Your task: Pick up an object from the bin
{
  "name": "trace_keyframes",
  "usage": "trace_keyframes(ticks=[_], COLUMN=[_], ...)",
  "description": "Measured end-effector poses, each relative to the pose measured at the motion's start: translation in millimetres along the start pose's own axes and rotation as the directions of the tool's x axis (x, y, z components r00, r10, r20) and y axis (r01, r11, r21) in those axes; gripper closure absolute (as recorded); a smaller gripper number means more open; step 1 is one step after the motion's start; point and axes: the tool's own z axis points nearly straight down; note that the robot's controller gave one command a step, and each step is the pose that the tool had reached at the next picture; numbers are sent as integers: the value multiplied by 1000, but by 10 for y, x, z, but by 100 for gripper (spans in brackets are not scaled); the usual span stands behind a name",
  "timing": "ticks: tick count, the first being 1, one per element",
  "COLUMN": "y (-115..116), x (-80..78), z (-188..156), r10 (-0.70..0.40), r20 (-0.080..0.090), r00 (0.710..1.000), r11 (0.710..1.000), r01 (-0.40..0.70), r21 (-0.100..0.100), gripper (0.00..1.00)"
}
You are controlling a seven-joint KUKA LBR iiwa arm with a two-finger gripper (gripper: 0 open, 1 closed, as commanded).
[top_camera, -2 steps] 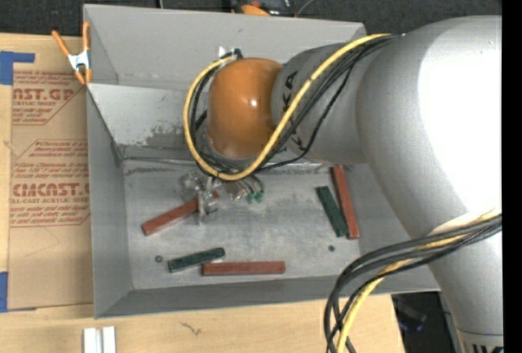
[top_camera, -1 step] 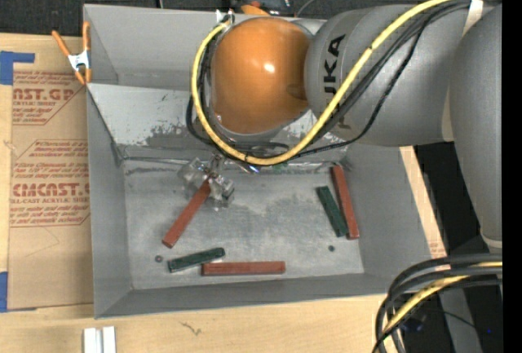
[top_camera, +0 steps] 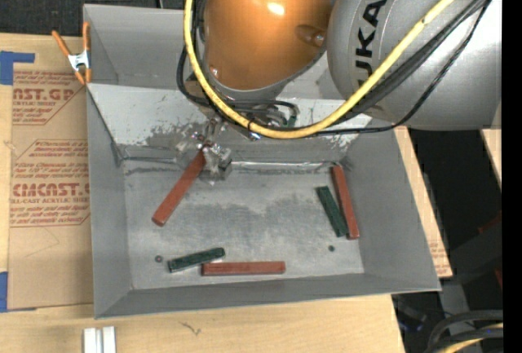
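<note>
My gripper (top_camera: 210, 156) reaches down below the orange dome toward the back left of the bin floor. Its fingertips sit at the upper end of a red-brown flat stick (top_camera: 177, 194) that slants down to the left. The fingers look closed around that upper end, and the stick's lower end rests on or near the floor. A dark green stick (top_camera: 196, 260) and a second red-brown stick (top_camera: 244, 267) lie end to end along the front of the bin.
At the right side lie a dark green stick (top_camera: 330, 211) and a red-brown stick (top_camera: 345, 200) side by side. The arm with its orange dome and yellow cables covers the back middle of the bin.
</note>
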Motion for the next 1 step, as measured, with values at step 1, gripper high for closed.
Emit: trace_keyframes(ticks=[1], y=[10], x=[-6], z=[192], r10=[-162], r20=[-8], r00=[987], r11=[987], r01=[162], r21=[-7], gripper=[100])
